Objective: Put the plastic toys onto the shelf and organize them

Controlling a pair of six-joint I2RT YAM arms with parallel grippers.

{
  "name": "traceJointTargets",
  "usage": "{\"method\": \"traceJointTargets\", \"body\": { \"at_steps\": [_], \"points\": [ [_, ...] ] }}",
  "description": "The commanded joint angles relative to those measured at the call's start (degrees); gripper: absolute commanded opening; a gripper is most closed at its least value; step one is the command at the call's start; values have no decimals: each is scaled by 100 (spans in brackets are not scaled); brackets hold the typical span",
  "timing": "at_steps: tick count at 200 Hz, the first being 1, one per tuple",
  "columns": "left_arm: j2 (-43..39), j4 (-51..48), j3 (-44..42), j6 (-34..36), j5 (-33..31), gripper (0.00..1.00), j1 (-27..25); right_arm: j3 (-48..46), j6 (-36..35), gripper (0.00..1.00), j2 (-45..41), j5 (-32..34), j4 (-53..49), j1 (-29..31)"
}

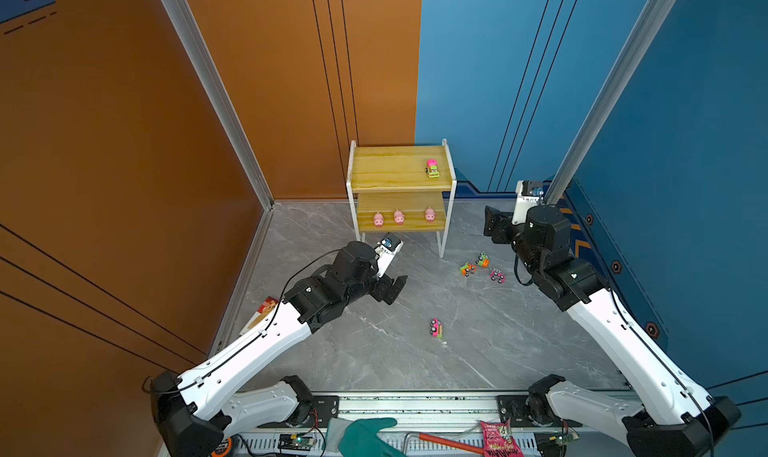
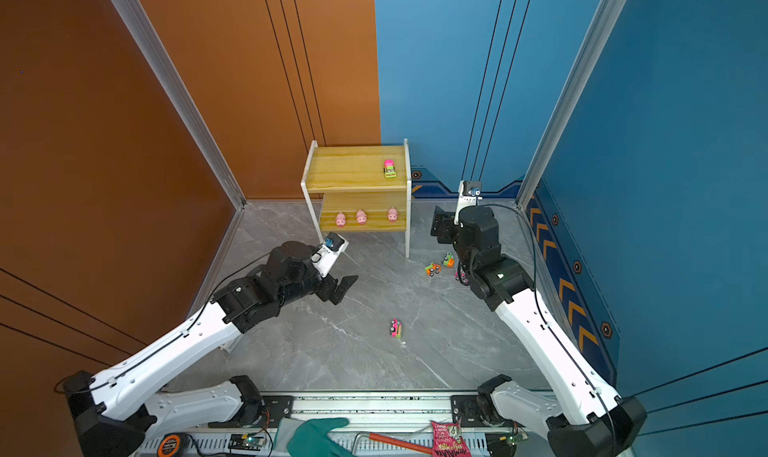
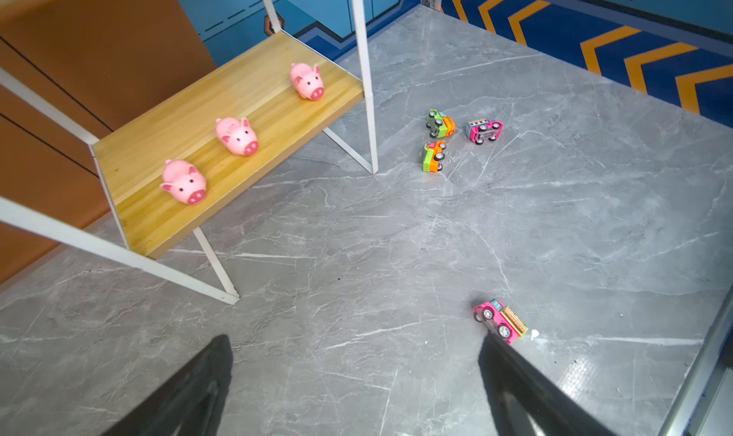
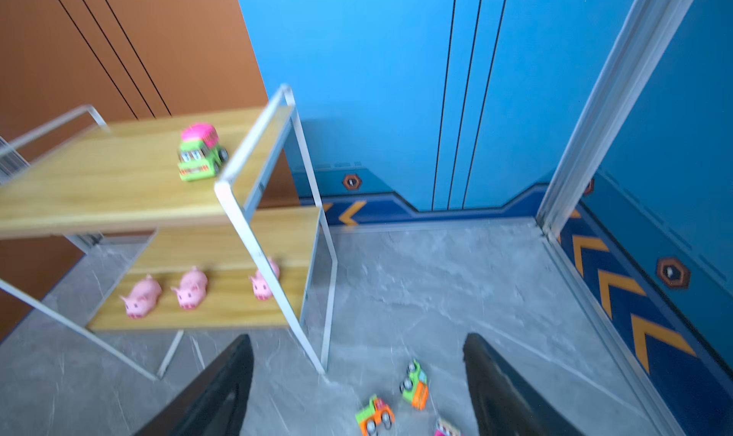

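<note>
Both top views show the shelf (image 1: 390,168) sorted by kind, I'd guess: three pigs (image 1: 399,216) lined along its lower board, a green truck (image 1: 432,168) on top. Right jaws hang wide and empty by three clustered trucks (image 1: 482,263) on the desk (image 1: 374,359). Left jaws, wide too, are near the lone pink truck (image 1: 435,327).
</note>
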Motion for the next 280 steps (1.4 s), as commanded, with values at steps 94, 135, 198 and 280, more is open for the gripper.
{"method": "traceJointTargets", "body": {
  "at_steps": [94, 135, 198, 280],
  "points": [
    [625, -265, 411, -957, 1048, 98, 588, -2580, 1453, 78, 336, -2255, -171, 1314],
    [458, -548, 511, -1278, 1096, 98, 813, -2679, 1682, 77, 965, -2496, 286, 1854],
    [-81, -604, -48, -1834, 1260, 98, 1208, -2344, 2068, 75, 1855, -2114, 40, 2418],
    [-100, -596, -20, -1799, 1289, 98, 1272, -1863, 2314, 62, 2655, -1516, -448, 2635]
  ]
}}
